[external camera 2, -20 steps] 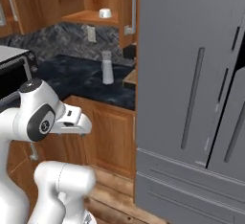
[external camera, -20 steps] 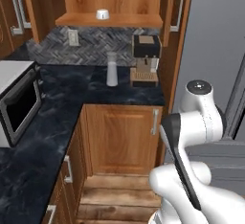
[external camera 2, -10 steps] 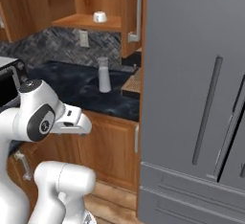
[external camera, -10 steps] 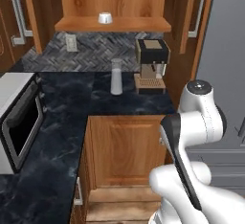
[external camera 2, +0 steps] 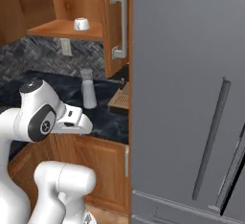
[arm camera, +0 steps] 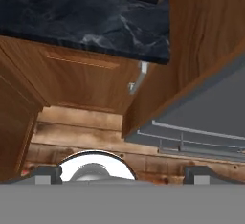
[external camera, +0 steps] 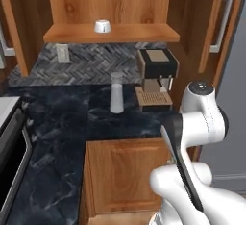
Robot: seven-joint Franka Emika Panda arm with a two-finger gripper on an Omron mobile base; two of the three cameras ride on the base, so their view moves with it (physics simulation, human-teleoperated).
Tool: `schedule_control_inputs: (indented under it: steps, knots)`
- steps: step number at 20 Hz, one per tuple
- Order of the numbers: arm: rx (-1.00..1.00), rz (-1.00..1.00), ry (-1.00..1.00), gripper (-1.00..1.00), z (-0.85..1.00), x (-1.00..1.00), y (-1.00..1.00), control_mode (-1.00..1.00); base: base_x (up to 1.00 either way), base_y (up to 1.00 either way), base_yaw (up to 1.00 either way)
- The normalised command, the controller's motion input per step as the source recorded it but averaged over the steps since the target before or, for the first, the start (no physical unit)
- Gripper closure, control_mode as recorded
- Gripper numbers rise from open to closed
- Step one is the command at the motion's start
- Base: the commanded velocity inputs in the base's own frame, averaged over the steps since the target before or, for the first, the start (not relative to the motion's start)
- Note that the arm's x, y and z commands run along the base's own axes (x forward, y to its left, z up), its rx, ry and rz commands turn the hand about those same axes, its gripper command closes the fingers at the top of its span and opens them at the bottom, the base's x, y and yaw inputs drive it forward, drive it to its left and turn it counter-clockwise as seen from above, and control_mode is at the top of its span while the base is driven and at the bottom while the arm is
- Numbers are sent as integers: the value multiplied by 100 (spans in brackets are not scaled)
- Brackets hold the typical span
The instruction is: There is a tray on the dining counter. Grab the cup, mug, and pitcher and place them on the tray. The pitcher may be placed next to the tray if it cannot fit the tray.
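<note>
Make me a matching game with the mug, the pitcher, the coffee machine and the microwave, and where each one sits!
Things:
1. mug
2. pitcher
3. coffee machine
4. microwave

Places:
A. at the left edge of the left base view
B. on the dark counter, just left of the coffee machine
C. up on the wooden shelf
D. on the counter by the tall wooden panel, right of the pitcher

Pairs: 1-C, 2-B, 3-D, 4-A

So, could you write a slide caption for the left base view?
Pitcher stands on dark counter beside coffee machine; white mug on the shelf above.
</note>
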Motion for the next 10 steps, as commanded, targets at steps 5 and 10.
schedule_control_inputs:
  steps: [5,10]
  knots:
    - [0,0,0,-100,0,0,0,100,69,57,-6]
    - [0,0,0,-100,0,0,0,100,71,59,-7]
